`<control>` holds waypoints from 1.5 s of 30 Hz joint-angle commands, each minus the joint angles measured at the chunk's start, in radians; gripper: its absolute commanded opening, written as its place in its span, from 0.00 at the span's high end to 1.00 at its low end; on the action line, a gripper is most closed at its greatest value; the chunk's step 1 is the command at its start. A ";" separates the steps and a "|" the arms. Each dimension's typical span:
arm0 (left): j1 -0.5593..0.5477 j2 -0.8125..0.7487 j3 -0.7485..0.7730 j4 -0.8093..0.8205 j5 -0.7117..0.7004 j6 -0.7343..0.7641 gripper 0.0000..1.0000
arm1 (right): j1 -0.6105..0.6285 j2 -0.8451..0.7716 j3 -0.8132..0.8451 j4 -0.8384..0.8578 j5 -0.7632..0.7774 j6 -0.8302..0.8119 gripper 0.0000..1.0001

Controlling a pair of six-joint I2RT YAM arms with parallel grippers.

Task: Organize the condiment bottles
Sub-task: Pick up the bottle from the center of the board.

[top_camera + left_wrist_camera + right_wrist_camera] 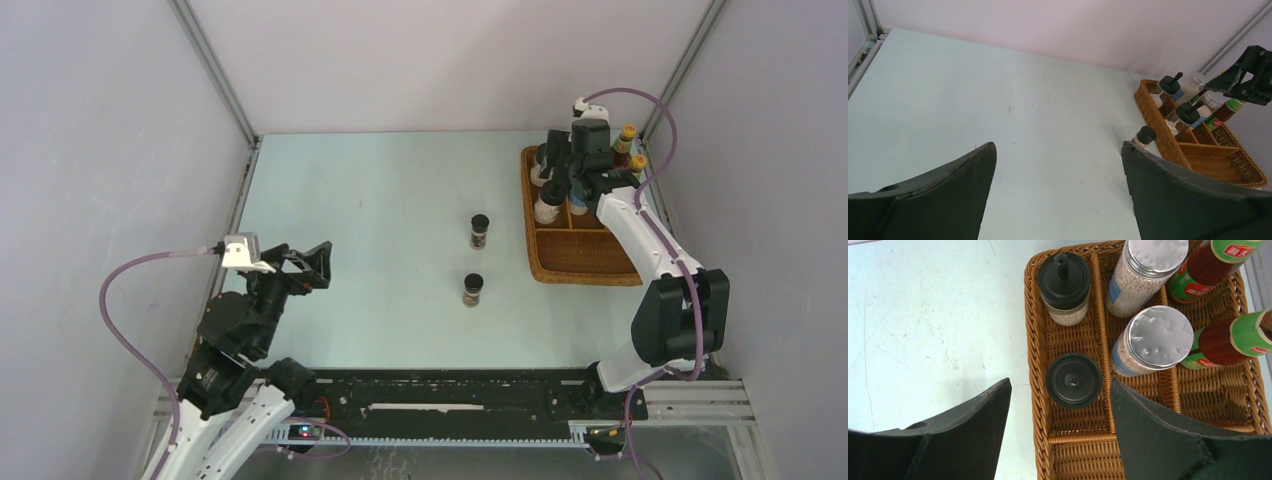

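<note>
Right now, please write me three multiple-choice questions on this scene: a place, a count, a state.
1. Where do the two tiny dark jars stand? A in a pincer; B on the table, left of the wicker tray; C inside the tray.
2. How many bottles stand in the tray? A four; B eight; C six.
3. The left pincer is: A open, empty; B shut on a jar; C inside the tray.
Key: 1B, both stand on bare table; 2C, the right wrist view shows six; 3A, its jaws stand wide, nothing between.
</note>
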 commanded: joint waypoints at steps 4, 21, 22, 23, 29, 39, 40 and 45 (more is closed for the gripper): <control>-0.003 -0.017 0.008 -0.003 0.007 -0.011 0.00 | 0.038 -0.067 0.054 -0.014 0.046 -0.027 0.20; -0.004 -0.039 0.013 -0.019 0.009 -0.018 0.00 | 0.120 -0.119 0.090 -0.044 0.093 -0.051 0.20; -0.004 -0.039 0.012 -0.018 0.009 -0.017 0.00 | 0.128 -0.122 0.093 -0.047 0.095 -0.052 0.20; -0.004 -0.039 0.013 -0.020 0.008 -0.018 0.00 | 0.136 -0.125 0.095 -0.049 0.099 -0.055 0.20; -0.004 -0.050 0.009 -0.028 0.006 -0.023 0.00 | 0.214 -0.148 0.098 -0.070 0.125 -0.064 0.20; -0.004 -0.050 0.002 -0.028 0.012 -0.031 0.00 | 0.375 -0.174 0.068 -0.116 0.177 -0.063 0.20; -0.004 -0.050 0.001 -0.028 0.012 -0.032 0.00 | 0.395 -0.174 0.062 -0.122 0.190 -0.062 0.20; -0.004 -0.051 -0.001 -0.028 0.015 -0.036 0.00 | 0.492 -0.160 0.044 -0.151 0.226 -0.041 0.20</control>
